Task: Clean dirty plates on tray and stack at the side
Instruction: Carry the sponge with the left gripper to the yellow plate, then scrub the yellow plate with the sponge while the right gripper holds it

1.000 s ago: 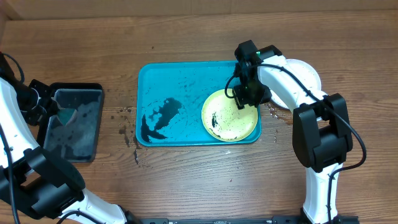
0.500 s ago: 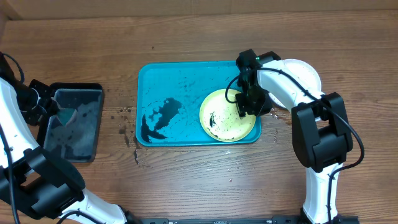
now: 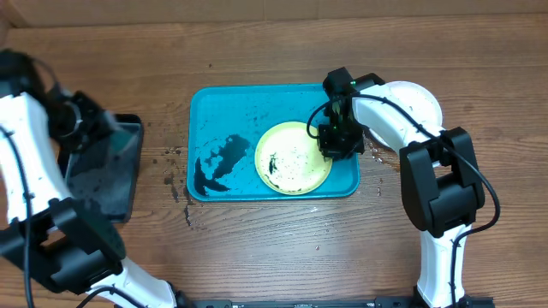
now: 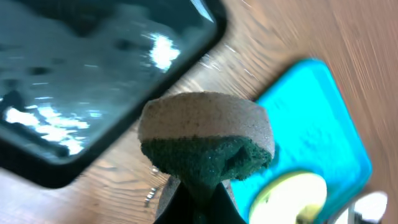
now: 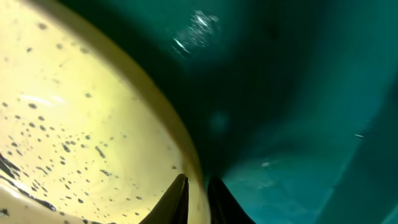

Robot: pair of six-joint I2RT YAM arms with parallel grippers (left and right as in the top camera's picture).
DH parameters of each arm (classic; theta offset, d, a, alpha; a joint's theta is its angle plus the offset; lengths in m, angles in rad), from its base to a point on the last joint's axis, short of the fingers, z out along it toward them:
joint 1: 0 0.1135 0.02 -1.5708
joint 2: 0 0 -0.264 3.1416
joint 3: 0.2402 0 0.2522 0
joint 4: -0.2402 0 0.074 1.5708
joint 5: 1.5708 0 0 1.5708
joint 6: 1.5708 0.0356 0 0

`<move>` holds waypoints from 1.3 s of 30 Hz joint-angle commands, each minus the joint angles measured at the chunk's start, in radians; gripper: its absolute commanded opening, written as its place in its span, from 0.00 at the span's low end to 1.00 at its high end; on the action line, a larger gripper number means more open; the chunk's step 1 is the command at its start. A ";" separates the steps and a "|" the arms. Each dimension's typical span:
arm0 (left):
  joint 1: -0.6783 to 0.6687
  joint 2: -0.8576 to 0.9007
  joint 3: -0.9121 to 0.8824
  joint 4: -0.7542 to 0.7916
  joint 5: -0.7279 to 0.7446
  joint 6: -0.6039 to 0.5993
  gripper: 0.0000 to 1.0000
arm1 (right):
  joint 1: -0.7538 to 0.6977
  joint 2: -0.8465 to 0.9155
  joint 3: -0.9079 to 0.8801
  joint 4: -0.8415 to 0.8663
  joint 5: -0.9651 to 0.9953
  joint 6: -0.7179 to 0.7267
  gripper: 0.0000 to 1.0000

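The right gripper [image 5: 196,186] is closed on the right rim of the yellow-green plate [image 3: 289,167], with one finger set inside the rim and one outside. The left gripper [image 4: 196,202] is clamped on a single sponge [image 4: 205,137], its green layer nearest the fingers. The sponge is held by a corner of the black tray [image 3: 103,184].

Two plates are counted. The yellow-green one lies flat and face up in the right half of the turquoise tray [image 3: 231,107] and is speckled dark. A white plate [image 3: 419,101] rests on the table [image 3: 257,248] just right of that tray, partly hidden by the arm. Two trays are seen. The turquoise tray's long axis runs left to right, and a dark smear is seen in its left half.
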 commanded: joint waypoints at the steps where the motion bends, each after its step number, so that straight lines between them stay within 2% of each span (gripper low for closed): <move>1: -0.112 -0.013 -0.001 0.001 0.073 0.096 0.04 | 0.044 -0.018 -0.027 0.059 -0.030 0.053 0.08; 3: -0.182 -0.013 -0.001 -0.001 0.073 0.112 0.04 | 0.062 -0.018 -0.051 0.120 -0.029 0.088 0.04; 9: -0.382 -0.013 -0.007 -0.023 0.071 0.137 0.04 | 0.108 -0.018 -0.114 0.262 -0.030 0.310 0.04; 13: -0.494 -0.013 -0.023 -0.010 0.034 0.136 0.04 | 0.121 -0.018 -0.114 0.275 -0.030 0.381 0.06; 18: -0.605 -0.013 -0.093 0.070 0.016 0.112 0.04 | 0.123 -0.018 -0.114 0.277 -0.030 0.380 0.06; 26: -0.724 -0.013 -0.344 0.400 0.021 0.001 0.04 | 0.123 -0.018 -0.114 0.266 -0.030 0.364 0.05; 30: -0.755 -0.013 -0.434 0.535 0.020 -0.037 0.04 | 0.130 -0.018 -0.114 0.271 -0.048 0.242 0.04; 39: -0.765 0.012 -0.476 0.587 -0.036 -0.037 0.04 | 0.169 -0.018 -0.114 0.266 -0.038 0.084 0.04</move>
